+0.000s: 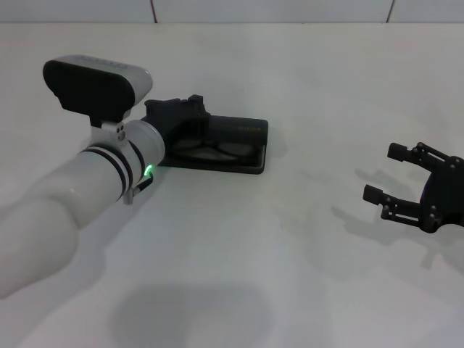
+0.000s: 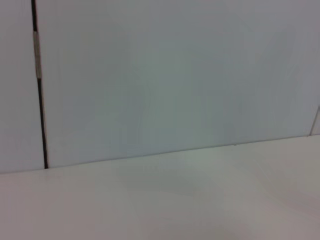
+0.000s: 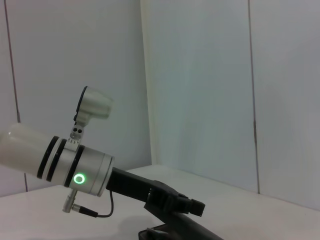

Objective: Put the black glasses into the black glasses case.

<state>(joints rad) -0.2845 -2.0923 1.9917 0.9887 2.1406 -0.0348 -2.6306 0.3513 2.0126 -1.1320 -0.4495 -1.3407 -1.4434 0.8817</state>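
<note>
On the white worktop (image 1: pixel 290 239), the right arm's black claw (image 1: pixel 383 174) waits nearest the camera, fingers spread wide and empty, well apart from the work. Farther back, the left arm's black claw (image 1: pixel 177 116) reaches over the flat rectangular matte black glasses case (image 1: pixel 243 138), which lies open with its long axis running across the robot's front. Inside sit what appear to be the thin black-framed glasses (image 1: pixel 210 151), two rounded lenses showing in the tray (the temple arms cannot be made out). Whether the left claw is open or closed cannot be told; its own bulk hides the fingers. The left arm is plainly nearer; closing the lid looks the likely next move.
</note>
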